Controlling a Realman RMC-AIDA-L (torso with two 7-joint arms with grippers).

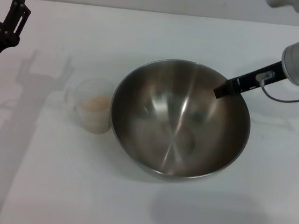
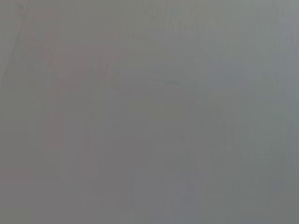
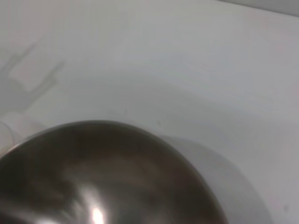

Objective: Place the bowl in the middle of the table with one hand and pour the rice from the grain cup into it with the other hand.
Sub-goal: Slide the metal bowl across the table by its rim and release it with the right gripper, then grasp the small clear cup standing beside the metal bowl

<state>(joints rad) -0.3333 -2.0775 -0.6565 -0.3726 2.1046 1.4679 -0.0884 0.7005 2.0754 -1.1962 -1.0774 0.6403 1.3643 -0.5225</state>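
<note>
The steel bowl (image 1: pixel 180 121) is in the middle of the white table (image 1: pixel 148 31), its inside bare. My right gripper (image 1: pixel 225 90) comes in from the upper right and is shut on the bowl's right rim, one finger inside the rim. The bowl's rim and inside fill the lower part of the right wrist view (image 3: pixel 107 177). The clear grain cup (image 1: pixel 92 105) stands upright just left of the bowl, close to its wall, with pale rice (image 1: pixel 95 105) in it. My left gripper (image 1: pixel 16 9) is at the far left edge, open, well apart from the cup.
The left wrist view shows only plain grey-white surface. Shadows of the left gripper and of the bowl lie on the table. Bare tabletop lies in front of the bowl and behind it.
</note>
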